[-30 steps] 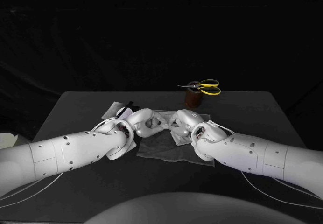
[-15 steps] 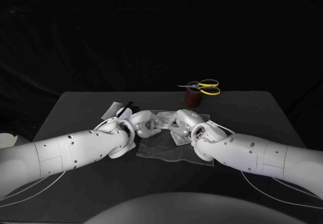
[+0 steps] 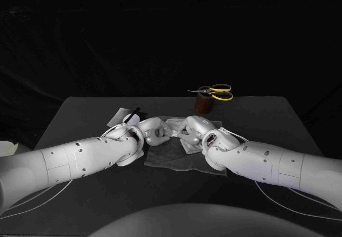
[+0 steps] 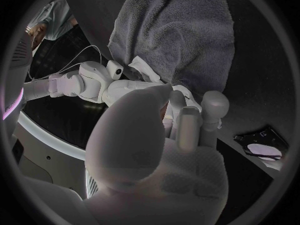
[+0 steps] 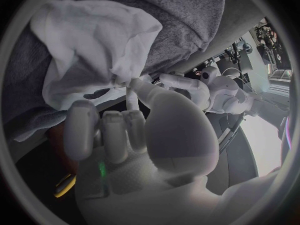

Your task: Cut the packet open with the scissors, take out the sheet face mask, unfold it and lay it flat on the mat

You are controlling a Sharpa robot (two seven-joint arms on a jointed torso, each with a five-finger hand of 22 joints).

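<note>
The white sheet mask (image 3: pixel 171 129) hangs bunched between my two hands over the grey mat (image 3: pixel 178 160). My left hand (image 3: pixel 151 131) holds its left side with curled fingers, and my right hand (image 3: pixel 193 131) pinches its right side. In the right wrist view the mask (image 5: pixel 94 45) spreads in crumpled folds above the mat (image 5: pixel 181 10), with my right hand (image 5: pixel 137 140) touching its lower edge and my left hand (image 5: pixel 209 87) close by. The left wrist view shows my left hand (image 4: pixel 181 130) against a strip of mask (image 4: pixel 145 67). The opened packet (image 3: pixel 122 116) lies left of the mat.
Yellow-handled scissors (image 3: pixel 215 92) rest on a brown cup (image 3: pixel 204 104) behind the mat, at the table's back. The packet (image 4: pixel 262 146) also lies on the black table beside my left hand. Both forearms cross the front half of the table.
My left hand has edged a little away from my right hand, and more of the mask shows between them. Scissors and packet have not moved.
</note>
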